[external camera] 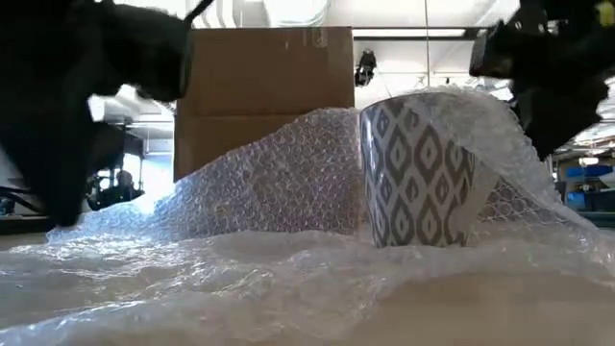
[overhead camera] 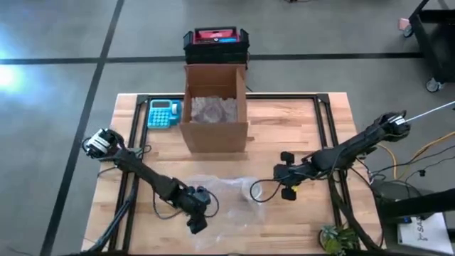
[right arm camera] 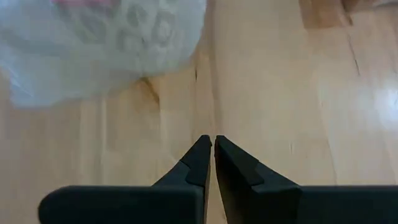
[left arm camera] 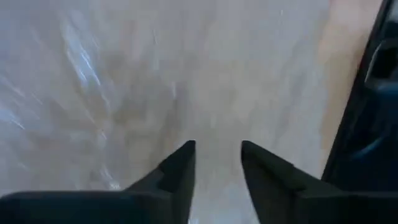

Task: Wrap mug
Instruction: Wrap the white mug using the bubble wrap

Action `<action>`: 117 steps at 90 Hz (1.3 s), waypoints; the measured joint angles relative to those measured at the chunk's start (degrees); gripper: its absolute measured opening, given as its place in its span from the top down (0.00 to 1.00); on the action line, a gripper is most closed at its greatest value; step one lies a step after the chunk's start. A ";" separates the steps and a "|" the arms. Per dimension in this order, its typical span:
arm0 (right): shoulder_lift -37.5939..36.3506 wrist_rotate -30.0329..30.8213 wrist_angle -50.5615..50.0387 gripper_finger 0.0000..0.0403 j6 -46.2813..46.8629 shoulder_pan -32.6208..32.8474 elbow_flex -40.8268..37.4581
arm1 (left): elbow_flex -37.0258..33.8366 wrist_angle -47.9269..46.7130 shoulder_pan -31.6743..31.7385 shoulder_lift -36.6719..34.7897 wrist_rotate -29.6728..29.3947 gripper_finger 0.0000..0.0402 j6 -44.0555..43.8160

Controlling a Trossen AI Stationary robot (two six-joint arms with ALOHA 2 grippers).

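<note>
From above, the mug [overhead camera: 254, 190] sits on bubble wrap [overhead camera: 226, 193] mid-counter [overhead camera: 284, 135]. At counter level, wrap drapes over the mug's top and spreads on both sides. My left hand [left arm camera: 217, 163] is spread; my right hand [right arm camera: 208, 155], pressed together, holds nothing. A careless tug could topple the mug.

Two dark arms, tapered black jaws

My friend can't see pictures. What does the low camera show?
A grey-and-white patterned mug stands upright on the table, with clear bubble wrap draped over its top and spread around it. A brown cardboard box stands behind, and dark robot arm parts fill the upper corners.
</note>
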 joint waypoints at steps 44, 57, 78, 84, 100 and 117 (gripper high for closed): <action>12.49 -6.15 20.82 0.98 -4.55 0.42 -0.24 | 3.03 -2.20 -1.37 4.95 -7.16 0.97 -4.46; 16.09 -6.29 25.03 0.98 -4.54 0.46 -0.21 | 6.34 -2.81 -1.23 2.05 -17.87 0.99 -1.99; 18.53 -6.31 27.36 0.98 -4.09 0.52 -0.21 | 14.39 -2.65 0.10 0.40 -27.22 1.00 7.19; 18.45 -6.29 28.03 0.98 -4.10 0.52 -0.21 | 17.19 -2.00 0.93 0.54 -28.98 1.00 10.93; 18.09 -6.19 28.90 0.98 -4.14 0.52 -0.17 | 22.63 0.59 4.20 1.92 -32.89 1.00 23.02; 18.06 -6.32 30.07 0.98 -4.12 0.52 -0.17 | 23.03 10.81 10.59 4.32 -27.83 1.00 32.36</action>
